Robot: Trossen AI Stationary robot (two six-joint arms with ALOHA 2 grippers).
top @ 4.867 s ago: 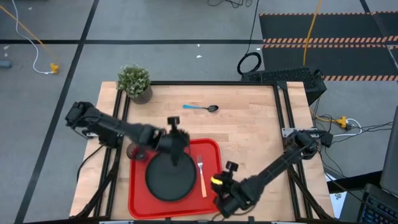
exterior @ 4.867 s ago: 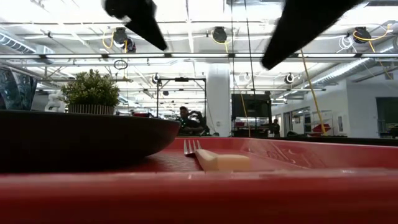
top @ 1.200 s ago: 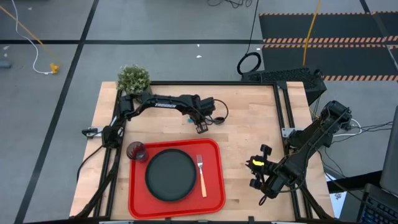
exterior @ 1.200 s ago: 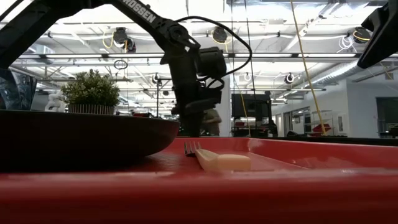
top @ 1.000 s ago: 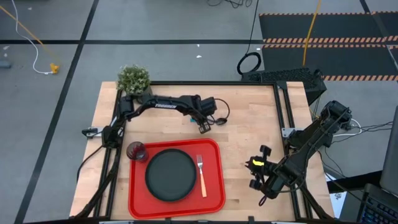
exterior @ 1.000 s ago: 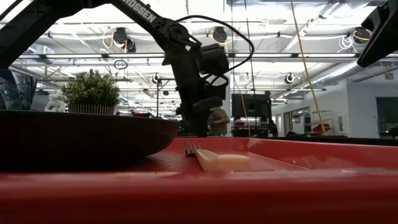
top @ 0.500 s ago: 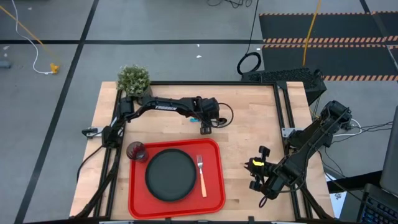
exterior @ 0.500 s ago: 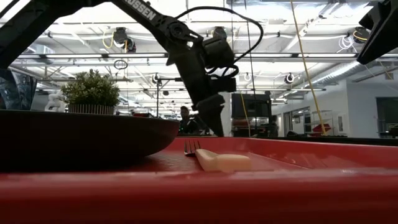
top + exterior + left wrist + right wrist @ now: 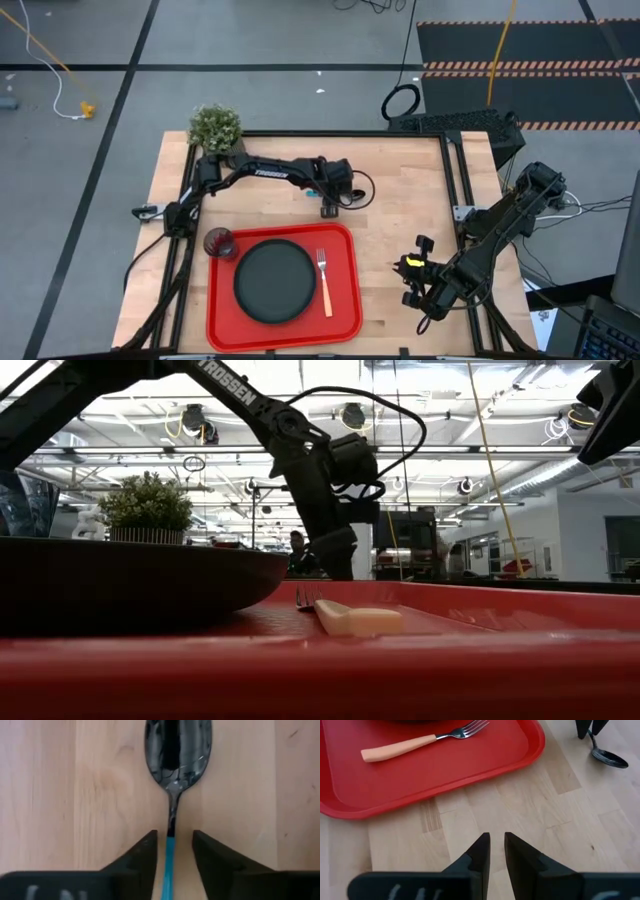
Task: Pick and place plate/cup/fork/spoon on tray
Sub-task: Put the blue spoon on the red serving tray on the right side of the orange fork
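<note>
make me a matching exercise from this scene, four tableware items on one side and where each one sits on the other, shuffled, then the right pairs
Things:
1. plate
2. cup
3. fork
4. spoon

Places:
A. on the bare wood, handle between the left gripper's fingers
B. middle of the red tray
C. on the tray, on the plate's right-arm side
D. at the tray's corner nearest the plant

Pairs: 1-B, 2-D, 3-C, 4-A
</note>
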